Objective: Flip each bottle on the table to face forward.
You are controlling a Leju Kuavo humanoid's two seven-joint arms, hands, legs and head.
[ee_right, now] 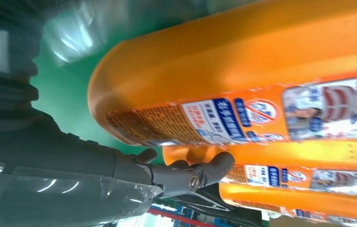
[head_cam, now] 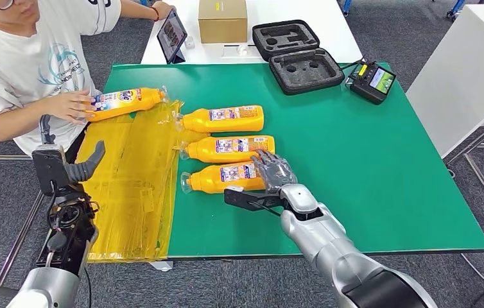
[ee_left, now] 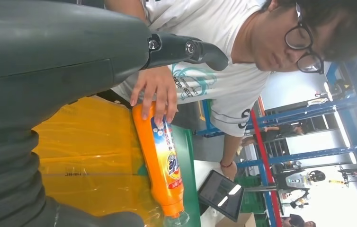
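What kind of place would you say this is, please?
Probably a robotics lab or test workshop: a green table for the bottles, a foam-lined equipment case, a handheld controller, and blue metal racking behind.

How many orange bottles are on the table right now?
4: one under a person's hand on the yellow sheet: bottle; three in a column on the green mat, and at the right hand.

bottles: four orange plastic bottles lay on their sides on the green table, clear caps pointing to the robot's left, except the far bottle's, pointing right.
far bottle [head_cam: 124, 102]: colourful front label up, tilted, resting partly on yellow plastic sheet.
second bottle [head_cam: 223, 119]: back label with small print up.
third bottle [head_cam: 230, 148]: back label up, parallel to the second.
nearest bottle [head_cam: 223, 178]: back label up.
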